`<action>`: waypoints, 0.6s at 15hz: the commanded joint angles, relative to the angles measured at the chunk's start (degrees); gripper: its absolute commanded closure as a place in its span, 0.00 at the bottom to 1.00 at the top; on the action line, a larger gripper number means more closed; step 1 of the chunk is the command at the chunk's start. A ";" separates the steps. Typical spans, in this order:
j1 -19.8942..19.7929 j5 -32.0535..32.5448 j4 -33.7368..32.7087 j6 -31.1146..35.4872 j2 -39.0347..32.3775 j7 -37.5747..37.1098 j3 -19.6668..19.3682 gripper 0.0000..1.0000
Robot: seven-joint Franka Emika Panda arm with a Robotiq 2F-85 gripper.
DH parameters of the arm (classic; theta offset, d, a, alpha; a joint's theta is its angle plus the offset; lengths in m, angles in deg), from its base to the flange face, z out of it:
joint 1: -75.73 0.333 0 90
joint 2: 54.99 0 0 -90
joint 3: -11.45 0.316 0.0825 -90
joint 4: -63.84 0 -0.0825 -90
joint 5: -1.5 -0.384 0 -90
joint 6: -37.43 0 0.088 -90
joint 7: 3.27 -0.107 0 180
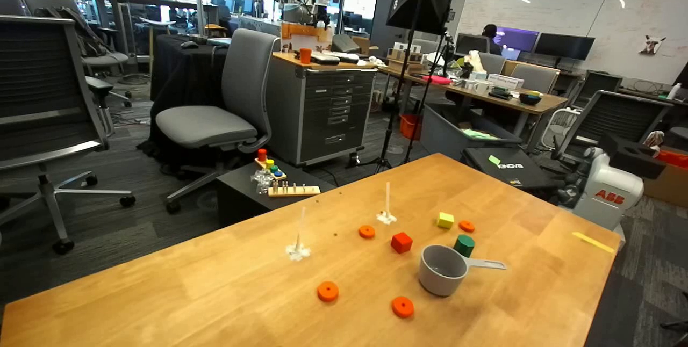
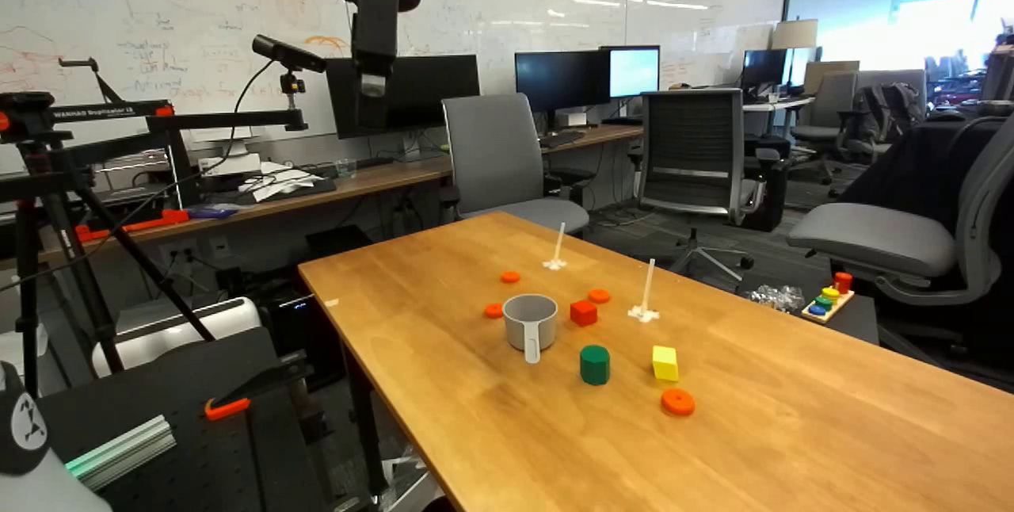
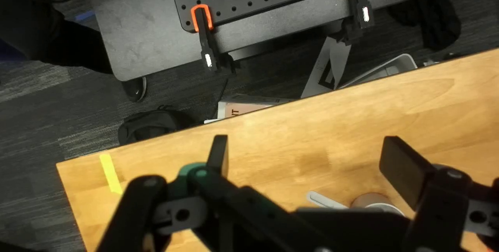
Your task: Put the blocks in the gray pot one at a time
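Well below my wide-spread, empty fingers [image 3: 405,170] I'm seeing the pot [image 1: 436,284], then the green block [image 2: 595,365], red block [image 2: 583,313], yellow block [image 2: 665,363] and orange rings [image 2: 677,402], and I'm expecting light, stiff, maybe slick pieces, best pinched across opposite sides, the rings by their edges.

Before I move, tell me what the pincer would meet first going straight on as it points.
Probably the table, near its edge: in the wrist view the open pincer aims there, the pot seemingly off that line. Depth is unclear.
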 commanded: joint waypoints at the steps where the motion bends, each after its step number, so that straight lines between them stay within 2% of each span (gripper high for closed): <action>1: 0.23 1.65 -2.62 4.52 -2.99 5.64 -2.32 0.00; 5: -1.58 8.93 -12.52 9.01 -15.98 13.81 -5.36 0.00; 9: -0.33 9.74 -24.10 6.34 -29.08 26.49 -8.03 0.00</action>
